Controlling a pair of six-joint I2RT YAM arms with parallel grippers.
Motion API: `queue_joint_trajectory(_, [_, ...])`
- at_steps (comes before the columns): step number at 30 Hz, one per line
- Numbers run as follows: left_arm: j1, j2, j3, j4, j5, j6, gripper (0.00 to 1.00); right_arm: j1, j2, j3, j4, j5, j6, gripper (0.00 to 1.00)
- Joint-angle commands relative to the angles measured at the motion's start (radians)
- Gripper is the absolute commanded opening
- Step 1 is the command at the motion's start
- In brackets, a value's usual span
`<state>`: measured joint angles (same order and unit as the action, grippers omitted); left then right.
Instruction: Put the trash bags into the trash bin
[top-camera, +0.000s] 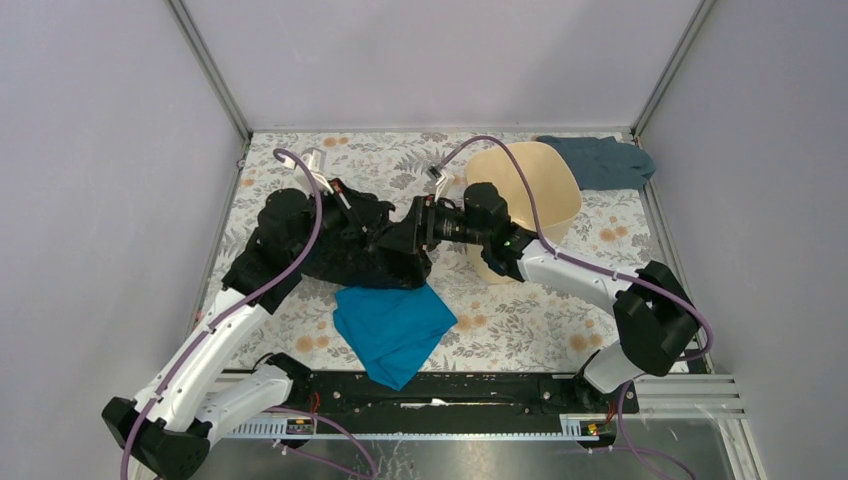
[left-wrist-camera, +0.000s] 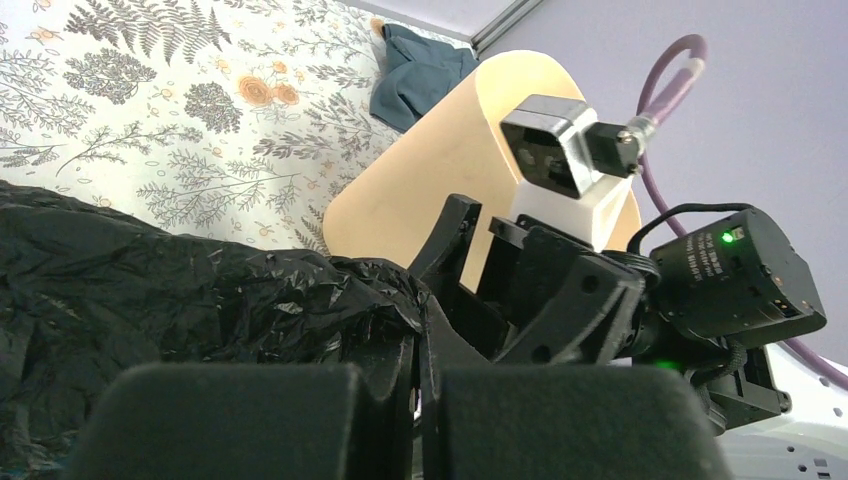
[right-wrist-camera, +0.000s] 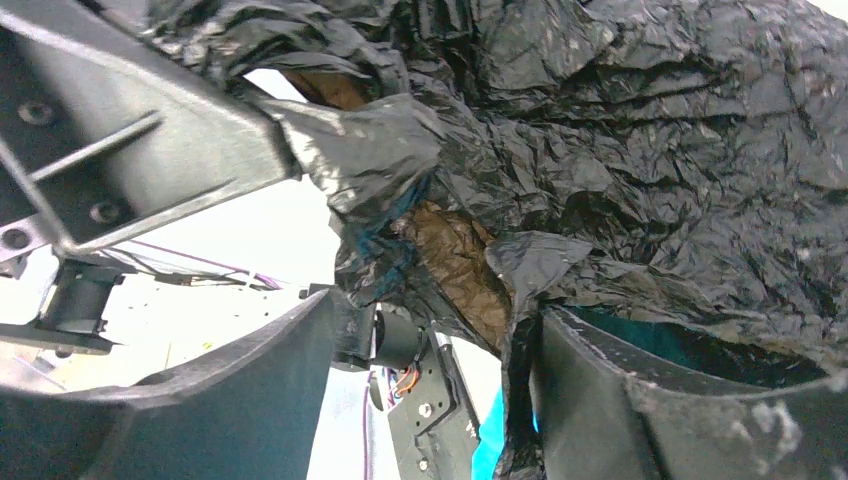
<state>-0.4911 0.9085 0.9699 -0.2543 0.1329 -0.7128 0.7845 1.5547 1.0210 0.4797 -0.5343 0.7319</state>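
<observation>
Left hand seemingly tight on trash bags, right hand agape opposite.

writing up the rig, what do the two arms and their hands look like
The left arm and right arm have white links and black joints, each trailed by a purple cable. A green light glows on the right wrist. The left hand and right hand are black, with blocky fingers.
</observation>
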Motion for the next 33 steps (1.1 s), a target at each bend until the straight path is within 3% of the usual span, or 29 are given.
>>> queue_joint_trajectory(1, [-0.001,-0.03,0.008,0.035,-0.023,0.005,0.0,0.003,-0.062,-0.027,0.133,0.015,0.026,0.78])
queue_joint_trajectory(4, [-0.001,-0.029,0.014,0.029,-0.022,0.01,0.0,0.013,-0.042,0.003,0.101,0.069,0.031,0.84])
queue_joint_trajectory(9, [-0.001,0.002,0.031,0.024,0.019,0.013,0.0,0.072,0.013,0.097,0.088,0.125,0.034,0.84])
queue_joint_trajectory(15, [-0.001,0.005,0.038,0.015,0.047,0.011,0.0,0.146,0.004,0.133,-0.053,0.411,-0.012,0.84])
queue_joint_trajectory(19, [-0.001,-0.009,0.045,0.001,0.05,0.012,0.0,0.179,0.006,0.122,-0.059,0.569,-0.008,0.7])
queue_joint_trajectory(24, [-0.001,-0.026,0.053,-0.017,0.042,0.022,0.01,0.193,0.026,0.118,0.024,0.612,-0.005,0.58])
queue_joint_trajectory(25, [-0.001,-0.028,0.056,-0.023,0.041,0.026,0.04,0.194,0.027,0.114,0.042,0.616,-0.003,0.53])
queue_joint_trajectory(26, [-0.001,-0.029,0.061,-0.031,0.039,0.033,0.1,0.194,0.026,0.106,0.056,0.623,-0.003,0.41])
queue_joint_trajectory(27, [-0.001,-0.032,0.07,-0.043,0.033,0.046,0.22,0.194,0.021,0.099,0.055,0.641,-0.01,0.25])
queue_joint_trajectory(29, [-0.001,-0.046,0.096,-0.082,0.006,0.083,0.55,0.192,-0.003,0.077,0.034,0.701,-0.048,0.04])
queue_joint_trajectory(31, [-0.001,-0.078,0.119,-0.114,-0.025,0.13,0.79,0.176,-0.031,0.066,0.016,0.727,-0.106,0.0])
queue_joint_trajectory(33, [-0.001,-0.115,0.146,-0.146,-0.058,0.175,0.94,0.143,-0.048,0.093,-0.006,0.677,-0.147,0.0])
